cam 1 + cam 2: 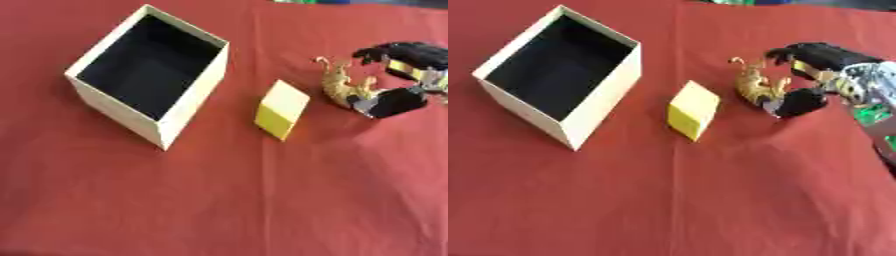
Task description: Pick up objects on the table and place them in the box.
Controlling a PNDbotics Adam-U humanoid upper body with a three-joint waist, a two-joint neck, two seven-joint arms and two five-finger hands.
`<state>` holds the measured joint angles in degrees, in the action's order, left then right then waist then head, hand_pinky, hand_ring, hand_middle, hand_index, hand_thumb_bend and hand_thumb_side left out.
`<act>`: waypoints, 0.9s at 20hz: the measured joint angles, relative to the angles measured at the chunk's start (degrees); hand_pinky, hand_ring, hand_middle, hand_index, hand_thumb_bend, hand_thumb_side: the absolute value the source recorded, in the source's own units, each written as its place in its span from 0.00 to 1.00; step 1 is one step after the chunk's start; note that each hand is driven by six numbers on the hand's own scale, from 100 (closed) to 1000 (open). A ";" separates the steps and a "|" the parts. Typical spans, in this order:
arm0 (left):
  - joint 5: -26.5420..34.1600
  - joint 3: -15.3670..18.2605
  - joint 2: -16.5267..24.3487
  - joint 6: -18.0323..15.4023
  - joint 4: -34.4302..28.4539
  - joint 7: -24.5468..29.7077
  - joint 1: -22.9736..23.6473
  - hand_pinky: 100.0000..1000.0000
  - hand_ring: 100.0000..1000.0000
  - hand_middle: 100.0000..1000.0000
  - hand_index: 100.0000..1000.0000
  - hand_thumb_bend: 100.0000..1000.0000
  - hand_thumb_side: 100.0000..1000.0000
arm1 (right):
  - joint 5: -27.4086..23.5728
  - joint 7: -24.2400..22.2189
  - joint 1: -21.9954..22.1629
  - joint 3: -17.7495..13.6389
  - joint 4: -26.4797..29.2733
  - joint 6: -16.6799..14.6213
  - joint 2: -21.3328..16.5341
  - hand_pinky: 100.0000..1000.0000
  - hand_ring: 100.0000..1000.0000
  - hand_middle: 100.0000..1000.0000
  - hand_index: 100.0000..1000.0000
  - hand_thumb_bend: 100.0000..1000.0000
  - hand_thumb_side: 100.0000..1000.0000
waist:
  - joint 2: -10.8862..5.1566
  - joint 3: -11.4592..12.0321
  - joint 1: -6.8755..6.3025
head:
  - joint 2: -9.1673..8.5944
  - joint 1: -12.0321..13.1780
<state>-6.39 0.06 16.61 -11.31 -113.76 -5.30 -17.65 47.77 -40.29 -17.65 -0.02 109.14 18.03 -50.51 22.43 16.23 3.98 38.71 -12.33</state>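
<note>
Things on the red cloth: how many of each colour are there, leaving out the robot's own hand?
Cream with a dark inside: 1, the open box.
Yellow: 1, the block.
Golden brown: 1, a small figure with the right hand open beside it.
Total: 3 things on the red cloth.

- Table [262,200]: covered wholly by a red cloth
- Box [188,107]: cream walls, dark inside, open top, standing at left
- Yellow block [282,110]: right of the box, apart from it
- Golden figure [341,85]: right of the block
</note>
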 measured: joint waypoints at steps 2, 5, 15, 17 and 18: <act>-0.05 0.00 0.00 0.00 0.00 0.00 0.00 0.60 0.84 0.83 0.79 0.00 0.83 | 0.01 0.09 0.00 0.00 -0.01 0.21 0.00 0.89 0.92 0.85 1.00 0.15 0.42 | 0.26 -0.01 0.00 | -0.06 0.01; -0.18 0.00 -0.01 0.00 0.00 0.00 0.00 0.60 0.84 0.83 0.79 0.00 0.83 | 0.09 0.20 0.00 -0.01 -0.17 0.47 0.00 0.89 0.92 0.85 1.00 0.15 0.42 | 0.50 0.04 0.03 | -0.10 0.01; -0.21 0.00 -0.01 -0.02 0.00 0.02 0.00 0.60 0.84 0.83 0.79 0.00 0.83 | 1.49 -0.06 -0.25 -0.10 -1.94 0.76 0.40 0.90 0.94 0.86 1.00 0.15 0.42 | 0.86 0.64 0.19 | -0.60 0.10; -0.21 0.00 -0.02 -0.04 0.00 0.04 0.00 0.61 0.84 0.83 0.79 0.00 0.83 | 1.98 -0.18 -0.48 -0.07 -2.50 0.89 0.52 0.91 0.94 0.86 1.00 0.15 0.41 | 0.87 0.77 0.19 | -0.79 0.09; -0.21 0.00 -0.02 -0.07 0.00 0.07 -0.01 0.61 0.84 0.83 0.79 0.00 0.83 | 2.29 -0.24 -0.51 0.01 -2.79 0.95 0.67 0.91 0.94 0.86 1.00 0.15 0.41 | 0.87 0.82 0.19 | -0.84 0.08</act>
<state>-6.60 0.06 16.60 -11.38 -113.76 -5.23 -17.66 50.06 -40.53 -18.16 -0.02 106.35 18.98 -49.85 23.30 17.05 4.17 37.87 -12.26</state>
